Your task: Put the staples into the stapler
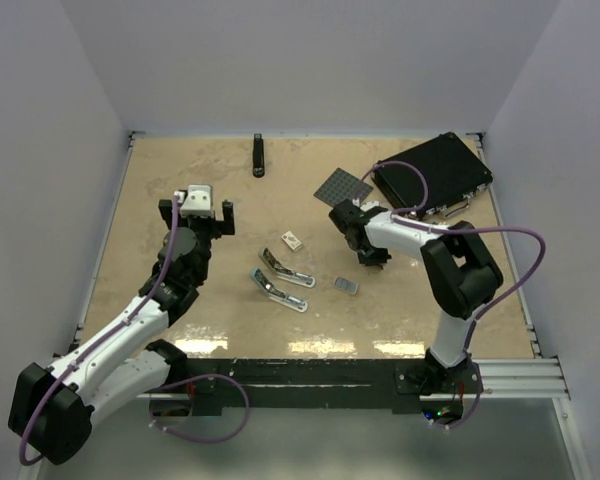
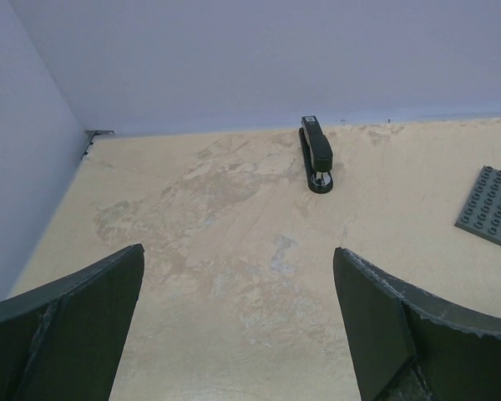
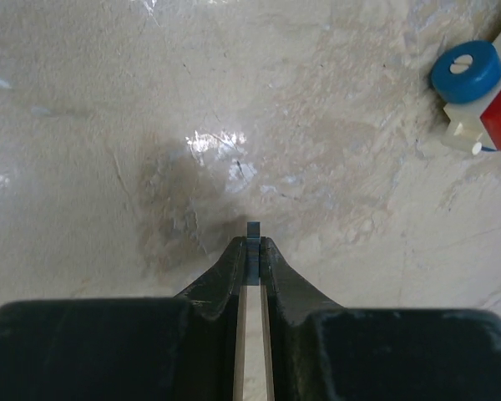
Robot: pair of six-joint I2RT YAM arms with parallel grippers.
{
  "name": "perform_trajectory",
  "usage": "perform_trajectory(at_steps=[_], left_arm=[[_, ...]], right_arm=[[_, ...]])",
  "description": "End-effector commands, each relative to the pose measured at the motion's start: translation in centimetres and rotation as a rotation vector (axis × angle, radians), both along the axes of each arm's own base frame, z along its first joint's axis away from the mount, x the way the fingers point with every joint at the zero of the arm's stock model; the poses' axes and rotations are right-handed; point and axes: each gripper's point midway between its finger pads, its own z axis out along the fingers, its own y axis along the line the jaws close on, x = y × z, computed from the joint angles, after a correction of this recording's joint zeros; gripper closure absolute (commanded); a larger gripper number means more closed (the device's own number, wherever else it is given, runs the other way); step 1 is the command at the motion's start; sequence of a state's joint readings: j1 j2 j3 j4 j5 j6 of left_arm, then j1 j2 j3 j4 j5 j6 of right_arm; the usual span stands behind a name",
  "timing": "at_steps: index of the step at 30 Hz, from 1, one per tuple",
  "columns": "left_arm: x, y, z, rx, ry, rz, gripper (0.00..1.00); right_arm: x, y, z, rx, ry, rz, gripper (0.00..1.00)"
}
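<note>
We see the right gripper [image 3: 253, 247] pinched tight on a thin grey strip [image 3: 253, 227], low over the table [image 3: 100, 125]; the left gripper [image 2: 238, 261] holds its jaws wide apart with nothing between them. The stapler [image 1: 278, 291] lies open in the middle of the table; the white staple box [image 1: 292, 240] sits just behind it, and the little grey-blue tray [image 1: 346, 286] lies to its right, near the right gripper.

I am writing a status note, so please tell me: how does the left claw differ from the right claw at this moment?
The black two-finger left claw stands wide open and holds nothing; the black two-finger right claw is shut on a thin grey-blue strip. The left claw faces a slim black stapler across the beige table; the right claw points down, close to the table. Both have dark fingers.
</note>
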State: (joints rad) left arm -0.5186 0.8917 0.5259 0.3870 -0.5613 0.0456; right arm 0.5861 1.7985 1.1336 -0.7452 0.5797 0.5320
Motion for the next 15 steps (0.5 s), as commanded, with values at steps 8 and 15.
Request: perform_trajectory(at_steps=[8, 15], left_arm=[[-0.4, -0.3, 2.2, -0.042, -0.080, -0.019, 0.00], [-0.5, -0.2, 2.4, -0.040, -0.088, -0.021, 0.00]], right_arm=[[1.6, 0.4, -1.7, -0.113, -0.016, 0.019, 0.81], [1.0, 3.0, -2.3, -0.086, 0.002, 0.060, 0.70]])
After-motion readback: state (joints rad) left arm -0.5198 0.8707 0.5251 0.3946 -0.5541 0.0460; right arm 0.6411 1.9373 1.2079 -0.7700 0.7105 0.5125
